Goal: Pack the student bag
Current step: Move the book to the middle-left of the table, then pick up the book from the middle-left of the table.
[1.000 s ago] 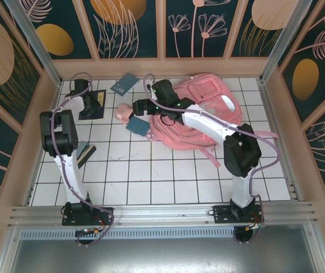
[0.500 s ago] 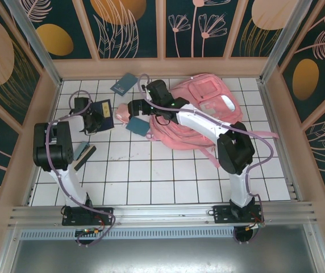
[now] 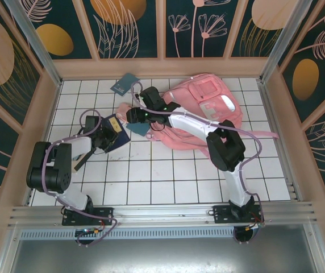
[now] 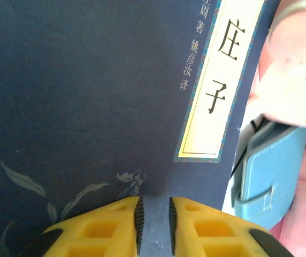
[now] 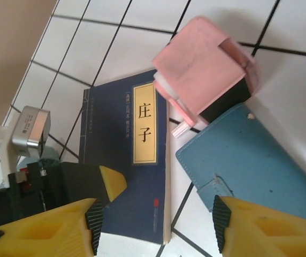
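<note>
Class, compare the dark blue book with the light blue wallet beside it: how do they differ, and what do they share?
The book is navy with a cream title strip; the wallet is plain light blue with a clasp tab. The book looks larger than the wallet. Both are flat and rectangular.

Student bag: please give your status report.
Left gripper part open on navy book. Right gripper open over blue wallet and pink case. Student bag lies beside them.

white and black arms point(image 3: 191, 122) with lilac cables point(image 3: 261, 151), yellow fingers point(image 4: 94, 230) tipped with black pads point(image 4: 138, 219).
</note>
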You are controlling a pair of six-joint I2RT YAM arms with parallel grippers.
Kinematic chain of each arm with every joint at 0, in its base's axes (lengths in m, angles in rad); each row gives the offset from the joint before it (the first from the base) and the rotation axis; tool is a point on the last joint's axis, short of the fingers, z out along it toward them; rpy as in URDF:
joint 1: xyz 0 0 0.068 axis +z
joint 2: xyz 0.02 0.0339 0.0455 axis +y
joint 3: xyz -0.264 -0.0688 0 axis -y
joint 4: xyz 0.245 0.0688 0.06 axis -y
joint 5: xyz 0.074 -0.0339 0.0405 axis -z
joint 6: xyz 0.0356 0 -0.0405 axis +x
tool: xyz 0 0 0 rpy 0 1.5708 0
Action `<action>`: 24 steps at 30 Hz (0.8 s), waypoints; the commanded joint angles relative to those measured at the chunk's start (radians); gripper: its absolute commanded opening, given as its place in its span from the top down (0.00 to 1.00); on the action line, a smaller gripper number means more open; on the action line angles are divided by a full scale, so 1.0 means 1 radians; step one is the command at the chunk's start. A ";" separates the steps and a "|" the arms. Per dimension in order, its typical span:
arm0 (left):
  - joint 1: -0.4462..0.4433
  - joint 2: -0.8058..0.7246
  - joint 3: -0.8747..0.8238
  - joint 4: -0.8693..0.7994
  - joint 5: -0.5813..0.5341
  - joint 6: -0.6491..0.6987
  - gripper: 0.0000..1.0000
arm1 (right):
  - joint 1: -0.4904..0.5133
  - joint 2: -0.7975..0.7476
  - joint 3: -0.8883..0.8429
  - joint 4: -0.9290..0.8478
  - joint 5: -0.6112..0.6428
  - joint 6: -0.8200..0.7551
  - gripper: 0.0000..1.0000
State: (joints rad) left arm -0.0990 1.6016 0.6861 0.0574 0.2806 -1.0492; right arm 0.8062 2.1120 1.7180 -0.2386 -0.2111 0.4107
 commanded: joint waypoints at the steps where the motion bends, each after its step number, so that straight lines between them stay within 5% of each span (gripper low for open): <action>1: -0.007 -0.056 -0.009 -0.150 -0.035 0.014 0.68 | 0.031 0.044 0.036 0.027 -0.039 -0.002 0.48; 10: 0.003 -0.146 0.085 -0.334 -0.255 0.161 0.49 | 0.070 0.178 0.104 0.011 -0.045 -0.036 0.57; 24: 0.019 -0.077 0.034 -0.317 -0.322 0.234 0.42 | 0.090 0.316 0.195 -0.035 -0.010 -0.068 0.61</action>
State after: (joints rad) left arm -0.0898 1.4895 0.7528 -0.2344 -0.0128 -0.8433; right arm 0.8845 2.3997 1.8759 -0.2447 -0.2295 0.3691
